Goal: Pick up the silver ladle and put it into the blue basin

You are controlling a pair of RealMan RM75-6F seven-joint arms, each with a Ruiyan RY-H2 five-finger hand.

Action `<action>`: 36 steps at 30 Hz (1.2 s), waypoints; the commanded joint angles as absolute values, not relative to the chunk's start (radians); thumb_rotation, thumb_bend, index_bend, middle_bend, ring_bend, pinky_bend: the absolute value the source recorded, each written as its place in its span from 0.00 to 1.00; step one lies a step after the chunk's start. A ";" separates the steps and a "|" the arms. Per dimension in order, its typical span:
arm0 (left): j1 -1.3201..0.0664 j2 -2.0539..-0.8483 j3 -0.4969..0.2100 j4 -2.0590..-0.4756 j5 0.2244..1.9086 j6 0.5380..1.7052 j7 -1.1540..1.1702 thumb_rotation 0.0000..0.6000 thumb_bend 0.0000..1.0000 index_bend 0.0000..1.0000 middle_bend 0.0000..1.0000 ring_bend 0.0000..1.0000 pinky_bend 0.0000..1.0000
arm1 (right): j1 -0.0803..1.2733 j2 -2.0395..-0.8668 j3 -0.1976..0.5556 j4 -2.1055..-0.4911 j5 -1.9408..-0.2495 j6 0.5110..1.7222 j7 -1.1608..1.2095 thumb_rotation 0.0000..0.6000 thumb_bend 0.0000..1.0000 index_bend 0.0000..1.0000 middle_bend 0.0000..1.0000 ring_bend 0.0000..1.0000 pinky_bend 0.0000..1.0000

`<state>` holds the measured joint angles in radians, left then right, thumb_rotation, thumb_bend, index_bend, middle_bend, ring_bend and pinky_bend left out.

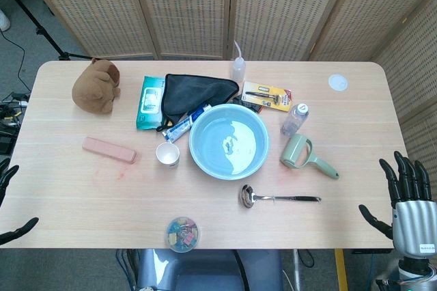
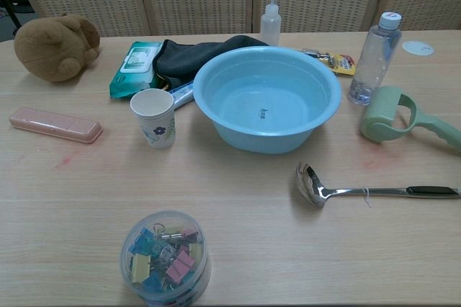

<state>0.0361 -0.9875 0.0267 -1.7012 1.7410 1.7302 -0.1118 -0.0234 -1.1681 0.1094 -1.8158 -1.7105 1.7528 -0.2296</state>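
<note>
Nothing is done yet — the silver ladle [image 1: 278, 197] lies flat on the table, ahead-left of the right hand [image 1: 407, 203], whose fingers spread wide on nothing. The blue basin [image 1: 228, 142] sits beyond it, empty. Left hand [image 1: 9, 202] — barely visible, apparently empty.

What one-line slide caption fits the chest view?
Silver ladle lying on the table in front of the empty blue basin, not yet picked up.
</note>
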 commanded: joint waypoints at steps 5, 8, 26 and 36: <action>0.034 -0.991 0.027 -1.707 1.737 1.720 -0.099 1.00 0.00 0.00 0.00 0.00 0.00 | -0.021 -1.171 0.104 -1.815 -1.702 1.734 -0.239 1.00 0.00 0.08 0.00 0.00 0.00; 0.037 -0.993 0.028 -1.709 1.743 1.726 -0.092 1.00 0.00 0.00 0.00 0.00 0.00 | -0.019 -1.181 0.086 -1.807 -1.730 1.725 -0.248 1.00 0.00 0.08 0.00 0.00 0.00; 0.024 -1.001 0.007 -1.725 1.689 1.688 -0.051 1.00 0.00 0.00 0.00 0.00 0.00 | 0.164 -1.197 0.114 -1.818 -1.680 1.431 -0.240 1.00 0.00 0.08 0.65 0.59 0.85; 0.020 -0.996 -0.001 -1.728 1.666 1.677 -0.060 1.00 0.00 0.00 0.00 0.00 0.00 | 0.277 -1.320 0.148 -1.825 -1.450 1.218 -0.489 1.00 0.00 0.10 0.78 0.69 0.93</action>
<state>0.0197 -0.9964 -0.0011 -1.7279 1.6660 1.6770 -0.0598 0.2390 -1.2716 0.1319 -1.8281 -1.5180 1.2719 -0.4077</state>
